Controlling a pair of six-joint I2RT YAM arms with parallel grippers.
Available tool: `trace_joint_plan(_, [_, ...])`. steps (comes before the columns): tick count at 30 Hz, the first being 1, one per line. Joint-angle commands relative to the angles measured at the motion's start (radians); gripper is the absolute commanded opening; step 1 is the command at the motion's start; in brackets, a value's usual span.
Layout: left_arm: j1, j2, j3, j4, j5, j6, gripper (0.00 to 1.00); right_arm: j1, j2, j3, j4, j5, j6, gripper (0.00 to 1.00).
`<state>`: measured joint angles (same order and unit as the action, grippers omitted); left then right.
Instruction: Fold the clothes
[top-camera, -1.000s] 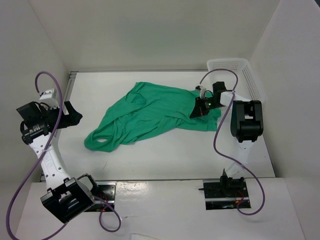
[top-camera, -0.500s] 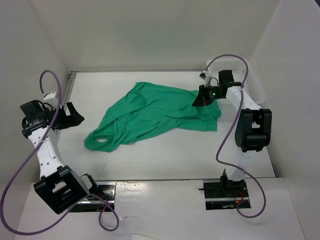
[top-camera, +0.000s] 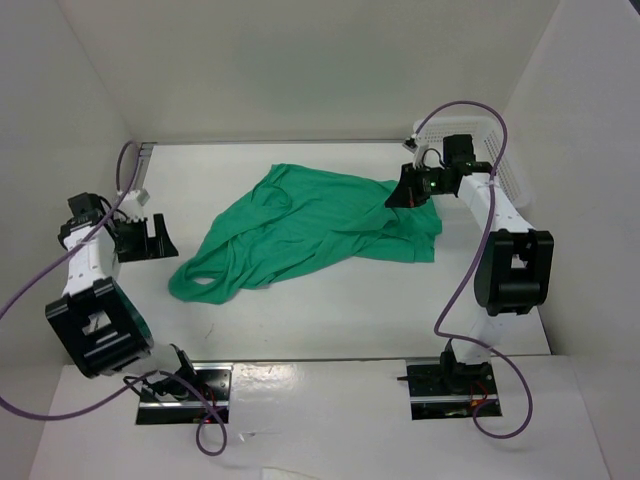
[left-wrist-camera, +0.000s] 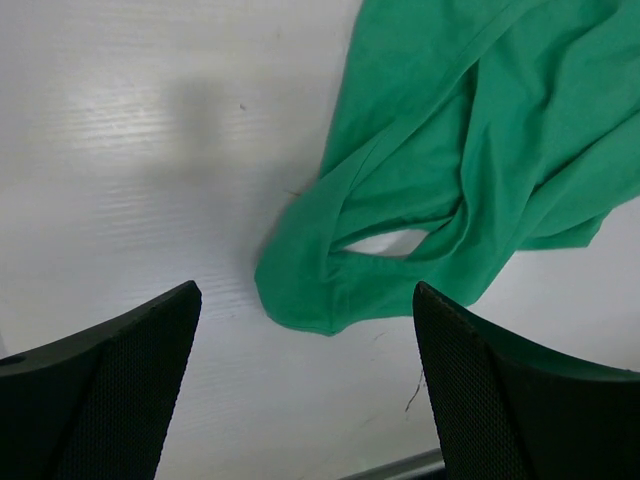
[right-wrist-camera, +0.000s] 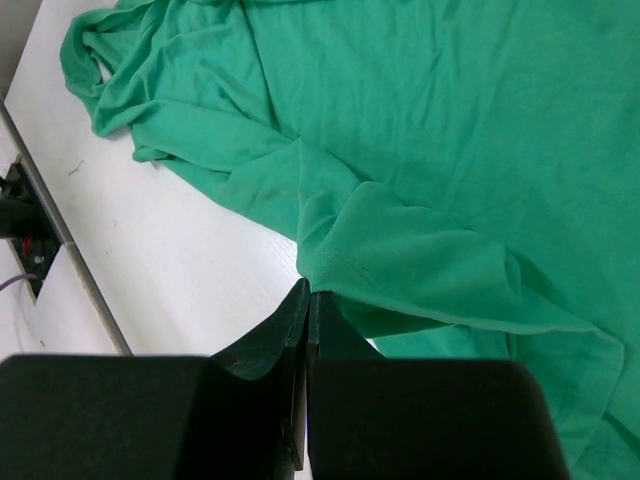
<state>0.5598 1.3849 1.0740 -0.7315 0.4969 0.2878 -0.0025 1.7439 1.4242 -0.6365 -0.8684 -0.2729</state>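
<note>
I've got the left gripper (top-camera: 158, 238) wide open beside the near-left looped end of the T-shirt (top-camera: 310, 225), which lies crumpled mid-table (top-camera: 330, 310), long axis near-left to far-right, with the right gripper (top-camera: 405, 192) clenched on its far-right fold.

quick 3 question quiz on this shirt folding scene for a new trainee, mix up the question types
1. True or false: the left gripper is open and holds nothing.
2. What is the right gripper shut on? A) the basket rim B) an edge of the green T-shirt C) a cable
3. Fill in: the white basket stands at the far ___ corner of the table.
Key: 1 true; 2 B; 3 right
</note>
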Motion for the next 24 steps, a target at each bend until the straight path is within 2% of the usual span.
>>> trace_joint_plan(1, [-0.001,0.086,0.021,-0.045,-0.006,0.080,0.92,-0.005,0.005,-0.004,-0.017,-0.038,0.009,0.00])
trace_joint_plan(5, [-0.029,0.173,0.032,-0.045,-0.030,0.080,0.90,-0.005,0.005,-0.004,-0.006,-0.038,0.000,0.00])
trace_joint_plan(8, [-0.070,0.206,0.043,-0.045,-0.078,0.080,0.83,-0.005,0.005,-0.004,-0.006,-0.038,0.000,0.00])
trace_joint_plan(10, [-0.090,0.206,0.043,-0.034,-0.106,0.080,0.81,-0.005,0.005,-0.004,-0.006,-0.038,0.000,0.00])
trace_joint_plan(15, [-0.182,0.167,-0.029,0.036,-0.277,0.109,0.75,-0.005,0.005,-0.004,-0.006,-0.047,0.000,0.00])
trace_joint_plan(18, [-0.215,0.154,-0.077,0.099,-0.369,0.120,0.75,-0.005,0.005,-0.004,-0.006,-0.057,-0.009,0.00])
trace_joint_plan(24, [-0.250,0.164,-0.123,0.142,-0.419,0.149,0.70,-0.005,-0.004,-0.004,-0.006,-0.057,-0.009,0.00])
